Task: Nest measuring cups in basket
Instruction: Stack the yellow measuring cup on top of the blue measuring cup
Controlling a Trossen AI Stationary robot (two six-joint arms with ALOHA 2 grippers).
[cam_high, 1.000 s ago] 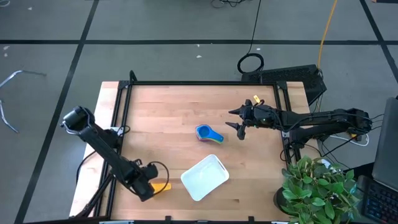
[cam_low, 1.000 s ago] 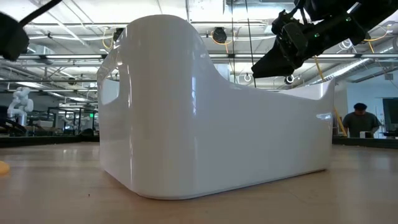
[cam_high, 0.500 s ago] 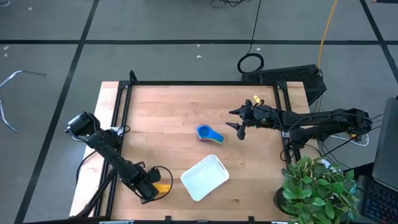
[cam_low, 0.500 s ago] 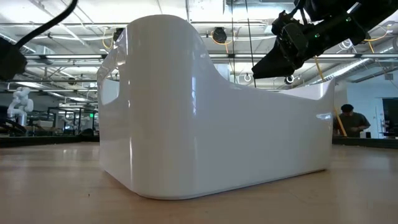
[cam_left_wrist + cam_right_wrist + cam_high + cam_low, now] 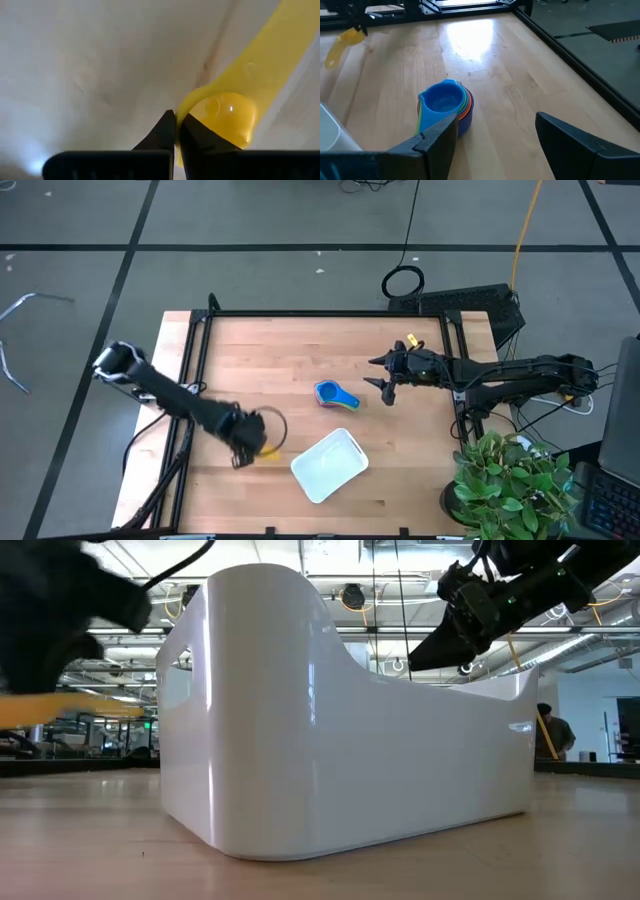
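My left gripper is shut on the yellow measuring cup above the table's near left part, left of the white basket. In the low view the cup shows as a yellow streak well above the tabletop. A nested stack of measuring cups, blue on top, stands on its base mid-table beyond the basket. My right gripper hovers open just right of the stack. My left gripper pinches the wall of the yellow cup's bowl at its rim, on the side away from the handle. One finger lies over the bowl, the other outside it. The fingers point down. The cup hangs clear of the table, tilted, handle lower.
The basket fills the middle of the low view and hides the stack there. A black frame rail edges the table's far side. A potted plant stands at the near right corner. Bare wood lies between the basket and the stack.
My left gripper has risen and gone toward the table's far edge, taking the yellow cup with it. The cup lay on the table near the front edge and now hangs clear of it. My right gripper has kept still.
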